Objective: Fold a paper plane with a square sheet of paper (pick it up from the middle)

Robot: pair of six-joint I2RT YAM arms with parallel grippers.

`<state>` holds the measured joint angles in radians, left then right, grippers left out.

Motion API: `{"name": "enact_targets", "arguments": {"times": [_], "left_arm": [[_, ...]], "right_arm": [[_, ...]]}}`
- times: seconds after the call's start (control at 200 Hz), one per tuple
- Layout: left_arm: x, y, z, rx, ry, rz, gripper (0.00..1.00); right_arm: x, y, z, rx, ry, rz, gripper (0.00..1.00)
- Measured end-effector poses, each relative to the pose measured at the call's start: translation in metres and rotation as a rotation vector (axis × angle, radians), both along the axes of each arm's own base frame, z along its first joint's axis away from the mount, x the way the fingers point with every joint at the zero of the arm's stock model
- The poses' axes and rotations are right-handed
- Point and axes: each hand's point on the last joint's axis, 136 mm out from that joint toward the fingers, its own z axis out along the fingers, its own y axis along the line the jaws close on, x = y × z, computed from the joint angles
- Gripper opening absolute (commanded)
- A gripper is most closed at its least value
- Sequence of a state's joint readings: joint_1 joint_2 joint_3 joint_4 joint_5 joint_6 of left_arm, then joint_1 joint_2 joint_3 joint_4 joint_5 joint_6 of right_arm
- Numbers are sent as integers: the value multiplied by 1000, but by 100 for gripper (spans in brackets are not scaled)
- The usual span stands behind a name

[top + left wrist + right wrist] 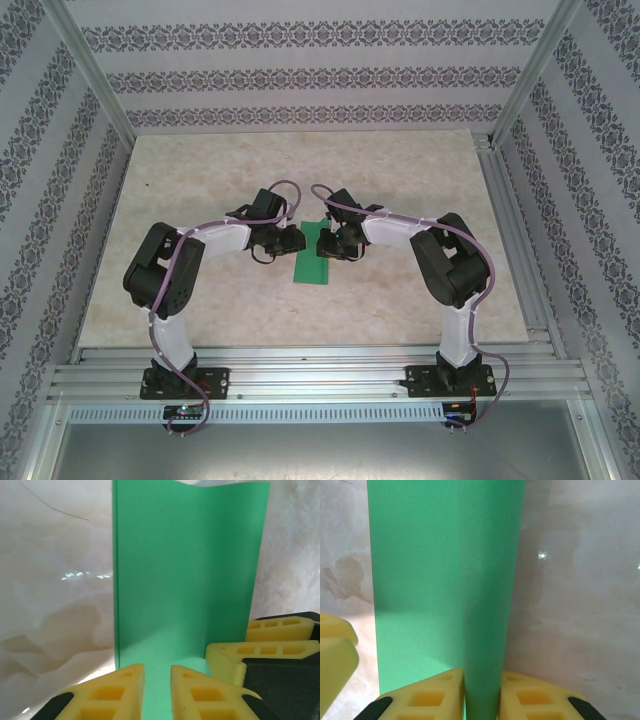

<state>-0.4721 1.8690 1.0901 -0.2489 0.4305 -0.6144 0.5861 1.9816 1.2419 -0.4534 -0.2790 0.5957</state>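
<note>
Pale marbled tabletop (200, 180), green paper (312, 268) — patterned walls (300, 60)

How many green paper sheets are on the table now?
1. The square sheet of paper lies on the table, with the left gripper and right gripper at it from either side. A sheet hidden underneath cannot be ruled out.

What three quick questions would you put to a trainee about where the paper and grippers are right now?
1. True or false: in the top view, the square sheet of paper lies on the table where the left gripper and the right gripper meet.
2. The fingers of the left gripper are: A yellow, B red, C blue.
3. In the right wrist view, what passes between the right gripper's fingers?
Key: 1 true; 2 A; 3 the square sheet of paper.
</note>
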Motion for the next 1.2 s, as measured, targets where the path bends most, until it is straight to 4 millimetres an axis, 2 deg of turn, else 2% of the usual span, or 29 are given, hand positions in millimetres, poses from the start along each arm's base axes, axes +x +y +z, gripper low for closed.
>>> {"name": "enact_targets", "arguments": {"times": [0.335,0.699,0.834,1.004,1.114,1.199], "left_arm": [[-5,-10,-15,-6,43,-31,13],[-3,-3,-19,45,37,-20,11],[-3,-2,-20,51,33,-24,10],[-2,-2,-20,55,30,-29,9],[-3,-2,-21,58,33,-32,8],[-2,-2,-21,60,35,-32,7]], "right_arm": [[0,0,-1,1,4,-3,23],[0,0,-1,3,6,-6,24],[0,1,0,10,9,-9,27],[1,4,6,45,13,-23,36],[2,-10,13,50,1,-66,45],[5,-26,26,65,-29,-109,46]]}}
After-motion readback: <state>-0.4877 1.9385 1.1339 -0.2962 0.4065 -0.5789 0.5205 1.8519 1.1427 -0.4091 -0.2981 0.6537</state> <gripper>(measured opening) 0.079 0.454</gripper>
